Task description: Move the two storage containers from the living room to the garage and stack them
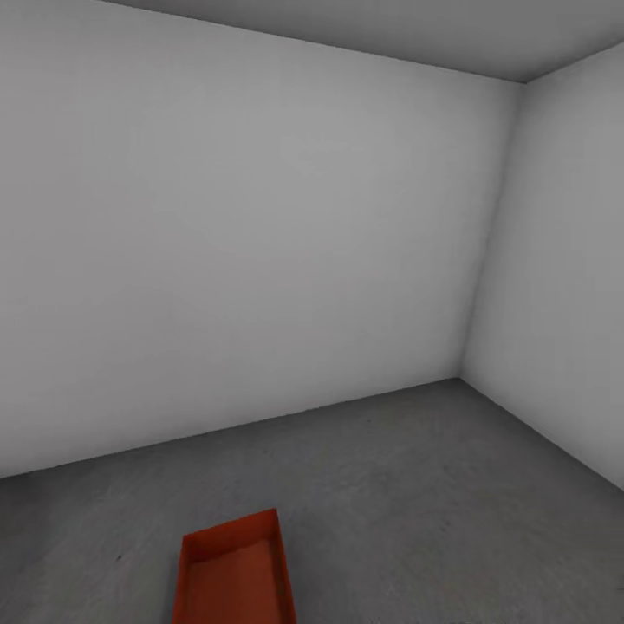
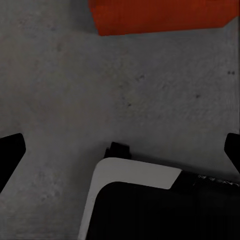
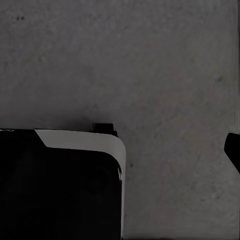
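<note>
Lying flat on the dark grey concrete floor [image 1: 407, 485] of the garage, one red-orange container [image 1: 234, 572] sits at the near edge of the head view, a little left of centre, open side up, its far end pointing toward the back wall and its near end cut off by the frame. Its low walls and flat bottom show nothing inside. Behind it a plain white wall [image 1: 243, 251] runs across the scene and meets a second white wall [image 1: 563, 286] in the far right corner, under a grey ceiling [image 1: 416, 26].

In the left wrist view the left gripper [image 2: 120, 150] hangs over bare concrete with its two dark fingertips [image 2: 10, 150] spread wide apart at either edge of the picture, nothing between them; a stretch of the container's red-orange side [image 2: 160, 15] lies on the floor beyond, well apart from the fingers. Part of the robot's white and black base [image 2: 150, 200] shows beneath it.

In the right wrist view one dark fingertip [image 3: 232, 150] of the right gripper shows over concrete; whether its jaws are wide or narrow I cannot tell.
</note>
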Robot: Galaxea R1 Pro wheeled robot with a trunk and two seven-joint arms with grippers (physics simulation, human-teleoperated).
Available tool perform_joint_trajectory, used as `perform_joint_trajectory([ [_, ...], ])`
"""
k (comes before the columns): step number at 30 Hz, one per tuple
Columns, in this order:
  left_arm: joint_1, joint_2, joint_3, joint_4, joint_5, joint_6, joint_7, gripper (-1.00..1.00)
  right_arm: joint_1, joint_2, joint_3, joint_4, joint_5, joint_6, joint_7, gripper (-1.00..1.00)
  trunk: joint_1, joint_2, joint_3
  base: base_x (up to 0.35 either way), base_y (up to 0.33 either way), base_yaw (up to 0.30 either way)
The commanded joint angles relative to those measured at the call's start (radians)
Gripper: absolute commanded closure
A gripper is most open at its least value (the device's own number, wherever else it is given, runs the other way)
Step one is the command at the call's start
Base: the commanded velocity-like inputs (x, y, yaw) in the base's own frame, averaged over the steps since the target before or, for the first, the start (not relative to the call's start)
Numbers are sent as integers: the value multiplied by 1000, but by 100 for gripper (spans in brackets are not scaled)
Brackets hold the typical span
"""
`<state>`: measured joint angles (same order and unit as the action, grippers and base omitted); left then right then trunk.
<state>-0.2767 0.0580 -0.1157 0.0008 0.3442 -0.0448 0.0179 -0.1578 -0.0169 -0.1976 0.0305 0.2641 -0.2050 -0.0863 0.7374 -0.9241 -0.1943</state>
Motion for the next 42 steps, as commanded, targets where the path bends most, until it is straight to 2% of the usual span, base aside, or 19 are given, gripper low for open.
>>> perform_joint_trajectory([
  [1, 28, -7, -9, 0, 7, -7, -2, -100, -1, 0, -8, 3, 11, -5, -4, -100, 0, -1, -1, 0, 0, -287],
  [7, 59, -16, -10, -1, 3, -12, -5, -100, -2, 0, -8, 3, 11, -5, -4, -100, 0, -1, -1, 0, 0, -287],
  [15, 62, -18, -6, -3, 2, -10, -5, -100, -2, 0, -9, 3, 11, -5, -4, -100, 0, -1, -1, 0, 0, -287],
  [21, 62, -31, -7, -4, 2, -16, -6, -100, -2, -1, -9, 3, 10, -5, -4, -100, 0, -1, -1, 0, 0, -287],
  [33, 62, -40, -9, -2, 2, -20, -6, -100, -1, -2, -8, 3, 12, -5, -4, -100, 0, -1, -1, 0, 0, -280],
  [42, 62, -44, -8, -2, 3, -20, -6, -100, -2, 1, -8, 3, 12, 1, -4, -100, 0, -1, -1, 0, 0, -56],
])
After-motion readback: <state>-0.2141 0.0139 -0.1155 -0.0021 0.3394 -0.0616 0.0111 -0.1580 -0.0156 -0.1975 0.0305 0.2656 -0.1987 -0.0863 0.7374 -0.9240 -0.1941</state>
